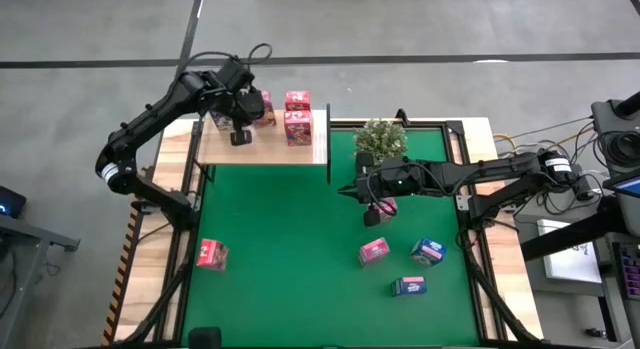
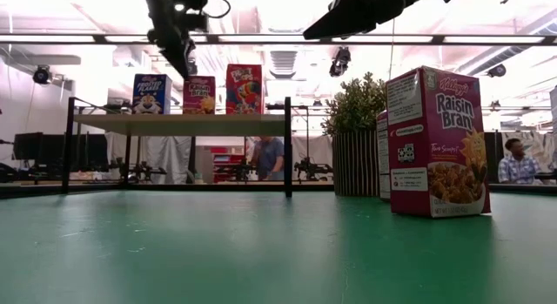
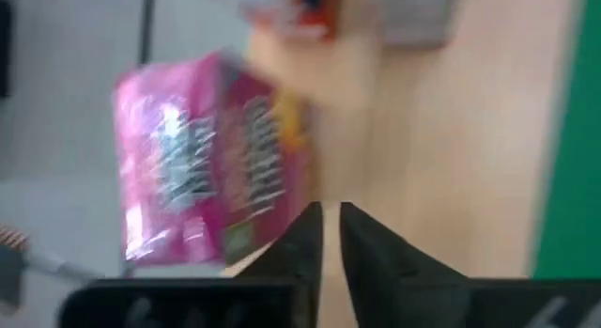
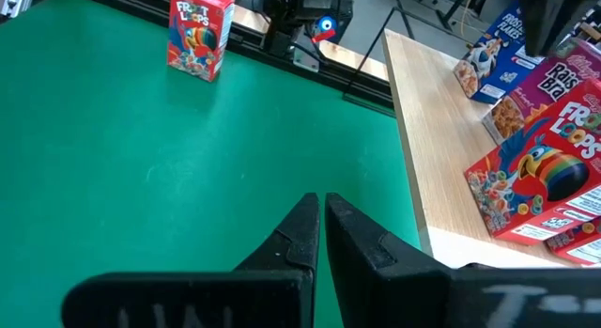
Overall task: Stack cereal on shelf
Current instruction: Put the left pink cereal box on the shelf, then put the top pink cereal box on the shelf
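Observation:
The shelf [image 1: 262, 147] stands at the table's far left. On its board stand a blue cereal box [image 2: 150, 93], a pink one [image 2: 199, 95] and two red-pink ones, one [image 2: 244, 89] behind the other. My left gripper [image 3: 330, 236] hangs shut above the board with nothing between its fingers, and a pink box [image 3: 211, 159] stands just beyond them. In the low view that gripper [image 2: 188, 60] is above the gap between the blue and pink boxes. My right gripper [image 4: 322, 225] is shut and empty above the middle of the green mat [image 1: 290, 259], pointing toward the table's left.
An upright pink box [image 2: 435, 143] stands on the mat in front of a potted plant [image 1: 381, 139]. More boxes lie near the front right: pink [image 1: 374, 251], blue [image 1: 428, 251], blue [image 1: 408, 285]. One pink box [image 1: 212, 254] stands at the mat's left edge.

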Controlling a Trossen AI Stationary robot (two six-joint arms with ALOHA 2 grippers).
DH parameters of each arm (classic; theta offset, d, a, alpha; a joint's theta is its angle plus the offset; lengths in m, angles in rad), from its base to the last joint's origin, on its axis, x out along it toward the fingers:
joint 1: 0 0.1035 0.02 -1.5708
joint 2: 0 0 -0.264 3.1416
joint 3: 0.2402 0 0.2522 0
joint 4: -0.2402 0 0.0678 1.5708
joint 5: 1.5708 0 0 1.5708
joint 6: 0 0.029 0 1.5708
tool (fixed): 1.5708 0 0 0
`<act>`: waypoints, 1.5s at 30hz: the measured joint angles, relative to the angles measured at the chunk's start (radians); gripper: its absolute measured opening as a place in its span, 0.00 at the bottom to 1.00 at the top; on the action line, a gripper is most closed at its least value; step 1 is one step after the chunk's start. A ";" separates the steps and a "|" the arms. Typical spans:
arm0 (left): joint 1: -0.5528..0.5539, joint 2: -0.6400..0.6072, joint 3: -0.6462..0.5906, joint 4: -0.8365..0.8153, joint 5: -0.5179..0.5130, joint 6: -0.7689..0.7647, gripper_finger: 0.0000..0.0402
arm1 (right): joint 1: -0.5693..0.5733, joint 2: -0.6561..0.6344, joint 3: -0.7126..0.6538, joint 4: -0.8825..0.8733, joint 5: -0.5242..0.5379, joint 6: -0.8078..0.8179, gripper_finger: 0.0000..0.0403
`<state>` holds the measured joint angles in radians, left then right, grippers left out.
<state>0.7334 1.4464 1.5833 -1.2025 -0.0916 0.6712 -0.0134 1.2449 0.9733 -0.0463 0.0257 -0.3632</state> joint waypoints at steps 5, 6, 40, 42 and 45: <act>0.000 0.000 -0.032 0.056 -0.083 0.000 0.02 | 0.000 0.000 0.000 0.000 0.000 -0.001 0.03; 0.000 0.000 -0.033 0.063 -0.083 0.000 0.02 | 0.000 0.000 0.000 0.000 0.000 -0.001 0.03; 0.002 -0.008 -0.035 0.080 -0.080 -0.011 0.00 | 0.000 0.000 0.000 0.000 0.000 0.011 0.03; -0.005 -0.014 -0.035 0.080 -0.078 -0.036 0.00 | 0.000 0.000 0.000 0.000 0.000 0.013 0.03; -0.031 -0.027 -0.035 0.079 -0.071 -0.109 0.00 | 0.000 0.000 0.000 0.000 0.000 0.028 0.03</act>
<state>0.7020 1.4195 1.5478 -1.1238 -0.1623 0.5621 -0.0132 1.2446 0.9733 -0.0461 0.0261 -0.3352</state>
